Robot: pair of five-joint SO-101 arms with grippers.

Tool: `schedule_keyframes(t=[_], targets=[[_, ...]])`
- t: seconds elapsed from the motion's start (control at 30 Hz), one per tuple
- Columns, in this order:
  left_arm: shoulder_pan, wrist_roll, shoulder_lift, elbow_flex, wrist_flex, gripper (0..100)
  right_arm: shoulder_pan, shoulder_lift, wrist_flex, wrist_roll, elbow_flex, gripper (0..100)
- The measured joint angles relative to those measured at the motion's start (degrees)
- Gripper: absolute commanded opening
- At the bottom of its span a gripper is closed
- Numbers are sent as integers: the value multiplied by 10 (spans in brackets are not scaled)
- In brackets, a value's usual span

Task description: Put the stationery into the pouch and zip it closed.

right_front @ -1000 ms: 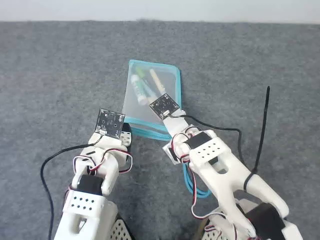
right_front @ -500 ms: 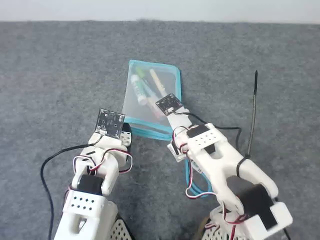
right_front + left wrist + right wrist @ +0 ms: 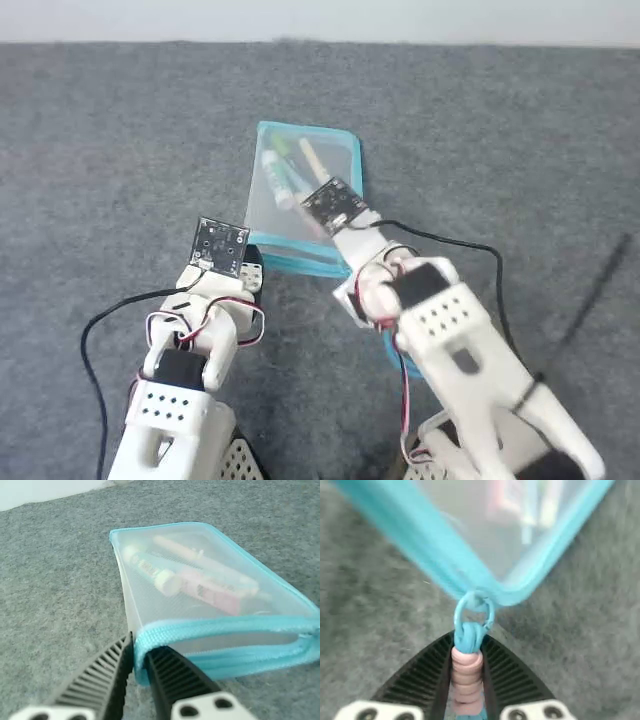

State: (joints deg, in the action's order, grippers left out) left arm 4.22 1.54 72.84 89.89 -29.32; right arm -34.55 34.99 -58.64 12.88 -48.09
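Zipping stage: my left gripper (image 3: 136,652) is clamped on the pouch (image 3: 150,597) corner, my right gripper (image 3: 468,647) pinches the zipper pull (image 3: 466,672), so next I'd drag it steadily along against that anchor.

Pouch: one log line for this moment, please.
pouch: stationery inside | left gripper: shut on pouch corner | right gripper: shut on zip pull | closed: cannot tell

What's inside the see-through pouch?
Through the pouch wall you can see a white tube, a pink stick and a cream stick. Whatever lies under them, or behind the blue zipper band, is hidden.
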Motion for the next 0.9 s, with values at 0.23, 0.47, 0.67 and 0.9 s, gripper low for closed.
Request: schedule_keyframes(t=[0.23,0.47,0.67,0.9], targets=[[41,0,0,-1,0,11,-68,16,-43,30,56,6],[55,0,0,-1,0,11,-129,16,-64,51,90,6],[56,-15,0,-1,0,11,-159,18,-75,55,90,6],[52,-18,0,-1,0,12,-169,33,-113,55,79,170]])
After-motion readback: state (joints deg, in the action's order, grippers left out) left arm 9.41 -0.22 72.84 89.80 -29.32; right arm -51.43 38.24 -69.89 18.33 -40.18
